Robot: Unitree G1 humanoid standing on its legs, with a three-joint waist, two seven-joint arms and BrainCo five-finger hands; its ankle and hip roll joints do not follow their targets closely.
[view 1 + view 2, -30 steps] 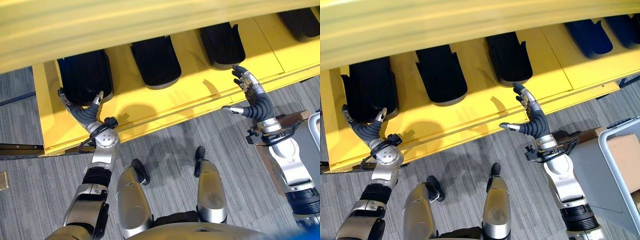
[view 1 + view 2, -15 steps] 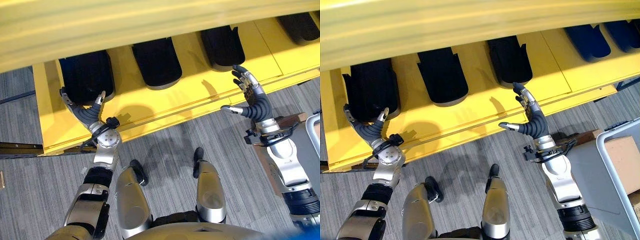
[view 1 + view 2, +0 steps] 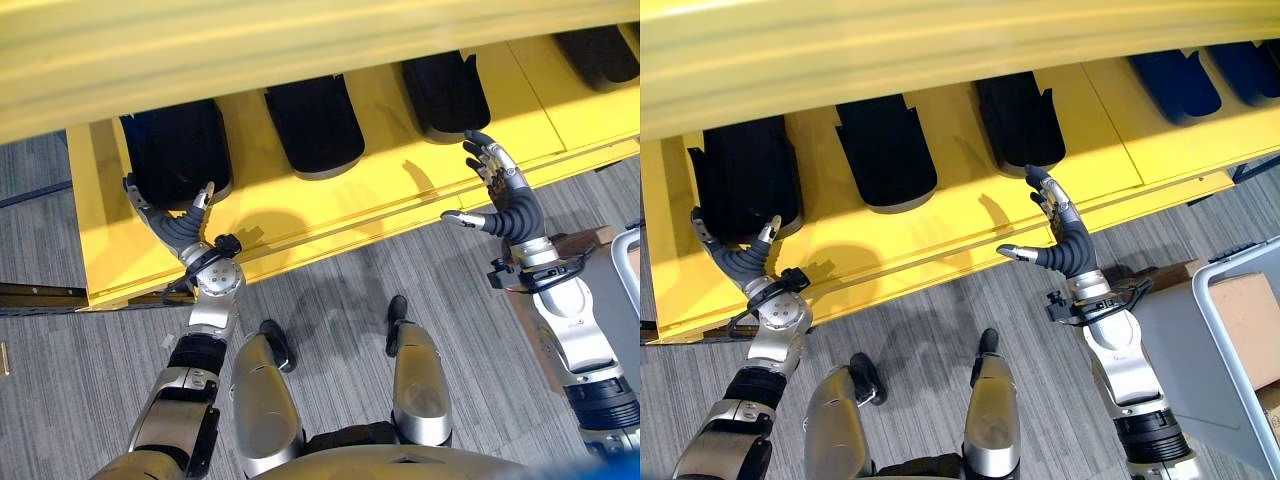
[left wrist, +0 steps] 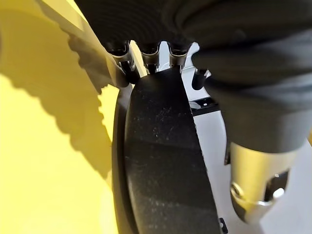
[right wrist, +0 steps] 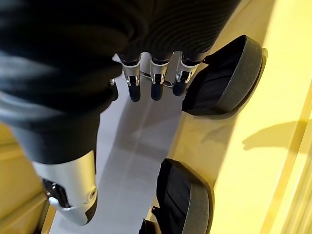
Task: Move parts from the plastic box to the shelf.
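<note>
Left eye view has my left hand (image 3: 178, 222) cupping the leftmost black part (image 3: 176, 150) on the yellow shelf (image 3: 390, 160), placing not yet done, so shifting it further right comes next, while my right hand (image 3: 500, 195) hovers spread and empty.

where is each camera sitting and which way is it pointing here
Left eye view: on the head, looking down at the yellow shelf with black parts; both arms, left hand and right hand show.
Right eye view: same scene from slightly aside.
Left wrist view: along the left hand, close against the leftmost black part.
Right wrist view: along the open right hand toward two black parts.
Shared: the shelf and its parts.
</note>
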